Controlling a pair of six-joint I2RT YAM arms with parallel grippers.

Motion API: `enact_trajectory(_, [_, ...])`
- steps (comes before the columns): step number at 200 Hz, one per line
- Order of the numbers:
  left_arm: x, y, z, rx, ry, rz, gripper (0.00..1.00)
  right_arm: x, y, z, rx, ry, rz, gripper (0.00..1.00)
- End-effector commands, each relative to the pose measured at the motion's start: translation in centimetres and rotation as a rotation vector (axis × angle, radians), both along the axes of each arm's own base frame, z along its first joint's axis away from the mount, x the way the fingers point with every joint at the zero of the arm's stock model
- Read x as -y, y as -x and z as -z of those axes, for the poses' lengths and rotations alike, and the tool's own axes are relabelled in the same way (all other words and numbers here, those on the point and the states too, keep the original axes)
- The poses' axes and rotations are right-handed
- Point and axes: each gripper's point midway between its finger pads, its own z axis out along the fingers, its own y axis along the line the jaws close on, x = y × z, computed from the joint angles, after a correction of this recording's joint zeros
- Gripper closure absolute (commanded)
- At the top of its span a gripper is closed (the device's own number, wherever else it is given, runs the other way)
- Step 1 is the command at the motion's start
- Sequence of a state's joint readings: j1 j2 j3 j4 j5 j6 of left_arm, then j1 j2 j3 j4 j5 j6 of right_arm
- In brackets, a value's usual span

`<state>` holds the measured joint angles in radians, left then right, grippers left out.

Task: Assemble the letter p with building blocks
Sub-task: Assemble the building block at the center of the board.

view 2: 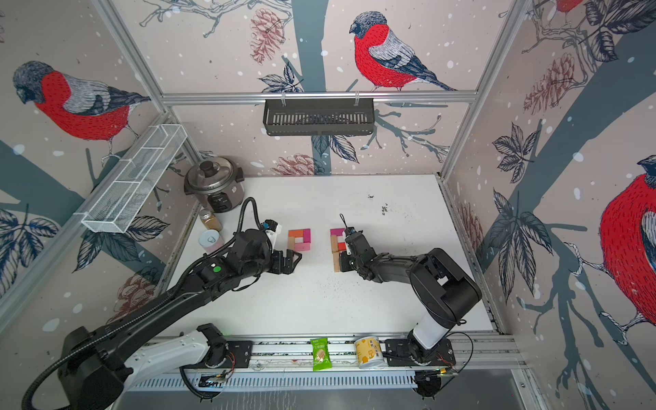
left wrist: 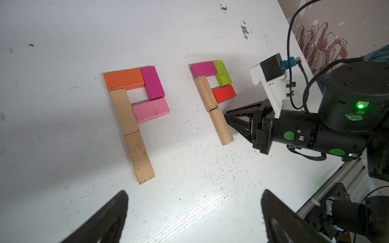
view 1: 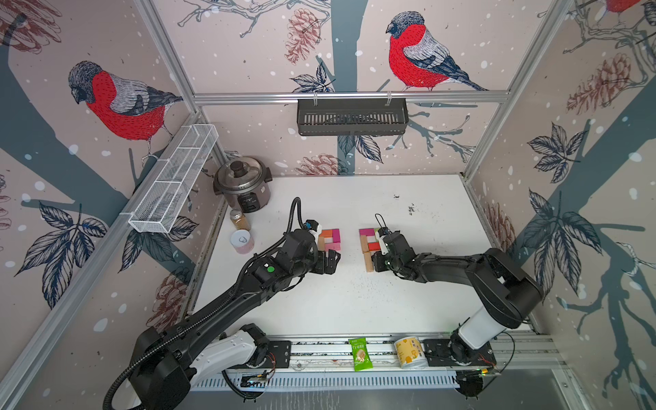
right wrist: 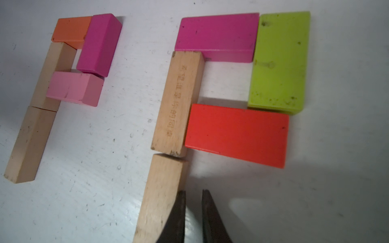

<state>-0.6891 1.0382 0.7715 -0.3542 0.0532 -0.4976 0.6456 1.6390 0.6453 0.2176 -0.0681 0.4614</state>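
Two p shapes of building blocks lie flat on the white table. The left one [view 1: 330,239] has an orange block [left wrist: 124,80], a magenta block [left wrist: 152,83], a light pink block [left wrist: 151,110] and two wood bars [left wrist: 140,156]. The right one [view 1: 369,245] has magenta [right wrist: 216,35], lime green [right wrist: 280,61], red [right wrist: 237,134] and two wood bars [right wrist: 179,101]. My left gripper [left wrist: 194,191] hovers open and empty just below the left shape's stem. My right gripper [right wrist: 194,191] is shut with only a narrow slit, holding nothing. One of its fingertips rests against the side of the lower wood bar [right wrist: 162,189].
A rice cooker [view 1: 243,188], a spice jar [view 1: 239,219] and a pink can [view 1: 242,241] stand along the table's left edge. A green snack packet [view 1: 361,354] and a yellow-and-white cup [view 1: 408,352] lie on the front rail. Wire baskets hang on the walls.
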Motion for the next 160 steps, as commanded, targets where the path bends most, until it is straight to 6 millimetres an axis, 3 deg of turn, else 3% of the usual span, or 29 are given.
enact_trajectory(1, [0.2, -0.1, -0.3, 0.012, 0.011, 0.01, 0.03, 1.6, 2.0, 2.3, -0.1, 0.087, 0.0, 0.82])
enact_trajectory(98, [0.1, -0.2, -0.2, 0.008, 0.016, 0.009, 0.03, 1.7, 1.9, 2.3, -0.101, 0.092, 0.004, 0.82])
enact_trajectory(160, [0.1, 0.0, 0.0, 0.001, 0.017, 0.011, 0.03, 2.6, 1.6, 1.2, -0.069, 0.073, 0.044, 0.77])
